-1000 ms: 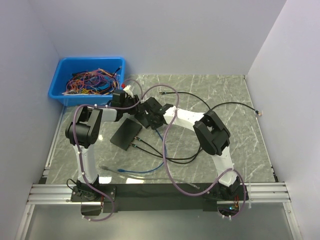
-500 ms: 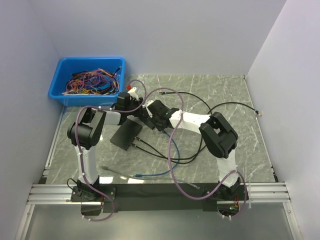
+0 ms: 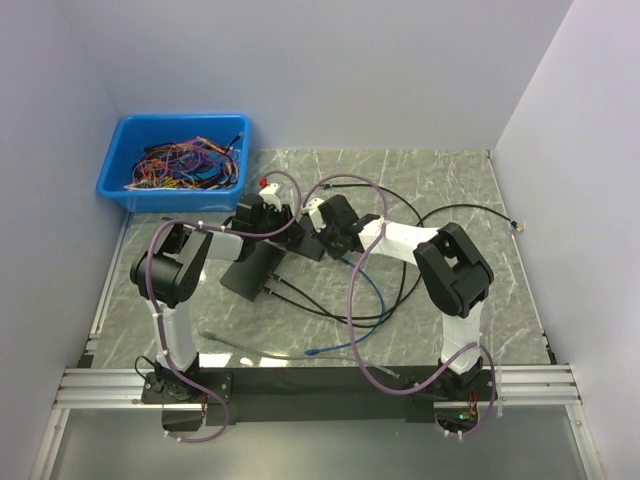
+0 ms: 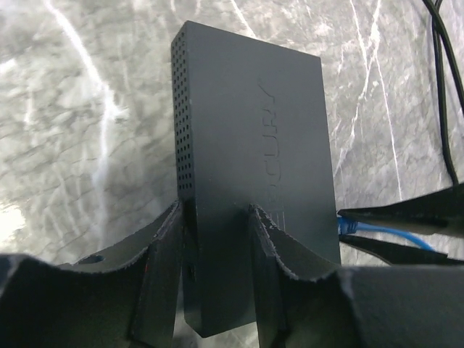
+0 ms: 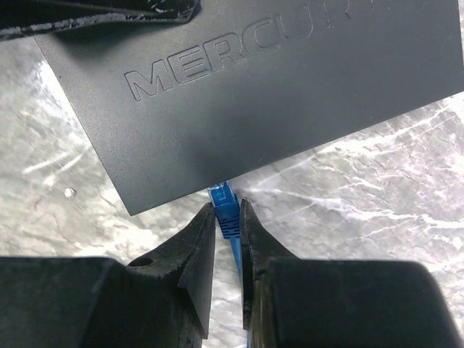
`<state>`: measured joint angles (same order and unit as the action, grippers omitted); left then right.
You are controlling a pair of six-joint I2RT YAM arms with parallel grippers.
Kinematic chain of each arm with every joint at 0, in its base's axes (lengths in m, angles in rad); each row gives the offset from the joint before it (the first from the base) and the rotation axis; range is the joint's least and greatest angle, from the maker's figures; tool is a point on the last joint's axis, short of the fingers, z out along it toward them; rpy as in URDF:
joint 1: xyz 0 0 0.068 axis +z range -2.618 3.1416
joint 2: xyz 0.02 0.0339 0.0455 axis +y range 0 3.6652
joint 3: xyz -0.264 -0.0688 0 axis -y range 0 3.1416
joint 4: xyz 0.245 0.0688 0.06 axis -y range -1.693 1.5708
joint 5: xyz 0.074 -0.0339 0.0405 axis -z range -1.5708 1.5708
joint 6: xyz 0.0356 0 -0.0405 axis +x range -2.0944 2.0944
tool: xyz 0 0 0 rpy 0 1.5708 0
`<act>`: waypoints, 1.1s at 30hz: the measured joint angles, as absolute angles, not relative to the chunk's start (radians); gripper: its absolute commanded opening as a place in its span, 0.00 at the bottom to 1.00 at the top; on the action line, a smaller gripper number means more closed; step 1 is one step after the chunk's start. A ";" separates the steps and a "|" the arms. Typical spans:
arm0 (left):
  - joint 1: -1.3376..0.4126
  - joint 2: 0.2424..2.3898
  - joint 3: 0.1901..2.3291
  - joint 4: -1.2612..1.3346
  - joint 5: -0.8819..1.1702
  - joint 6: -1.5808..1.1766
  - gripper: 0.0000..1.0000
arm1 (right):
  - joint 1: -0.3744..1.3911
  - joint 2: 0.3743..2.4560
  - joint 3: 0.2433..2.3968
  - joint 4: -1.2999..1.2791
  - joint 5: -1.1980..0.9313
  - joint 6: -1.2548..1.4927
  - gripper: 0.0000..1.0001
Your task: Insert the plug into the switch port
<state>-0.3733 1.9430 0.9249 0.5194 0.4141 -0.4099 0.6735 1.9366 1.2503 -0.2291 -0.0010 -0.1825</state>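
The switch (image 4: 254, 145) is a flat black box with raised lettering, and my left gripper (image 4: 217, 225) is shut on its near end, one finger on each face. In the top view the switch (image 3: 250, 272) lies under the left gripper (image 3: 268, 234). My right gripper (image 5: 227, 212) is shut on the blue plug (image 5: 223, 204), whose tip meets the switch's (image 5: 254, 87) port edge. The port itself is hidden under that edge. In the left wrist view the plug (image 4: 351, 225) sits at the switch's right side. The right gripper (image 3: 304, 243) is just right of the switch, trailing the blue cable (image 3: 376, 300).
A blue bin (image 3: 118, 150) of tangled coloured wires stands at the back left. Black cables (image 3: 330, 312) run from a second black box across the marble table (image 3: 480, 300). Another black cable ends in a pale plug (image 3: 516, 227) at the far right. A grey strip (image 3: 240, 343) lies near the front.
Both grippers have shifted to the right over the switch. The blue cable has been dragged rightward with the right gripper. Both grips look unchanged.
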 measured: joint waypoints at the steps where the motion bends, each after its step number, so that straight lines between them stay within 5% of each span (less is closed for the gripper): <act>1: -0.378 1.943 0.926 0.519 0.411 -0.403 0.41 | 0.670 1.935 1.250 -0.231 -0.012 -0.189 0.00; 33: -0.402 2.001 0.965 0.588 0.403 -0.361 0.42 | 0.663 1.974 1.330 -0.324 -0.079 -0.224 0.05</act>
<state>-0.4023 2.0014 0.9649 0.5884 0.4034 -0.3607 0.6632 1.9739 1.3296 -0.3237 -0.0788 -0.2245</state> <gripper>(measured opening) 0.417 0.215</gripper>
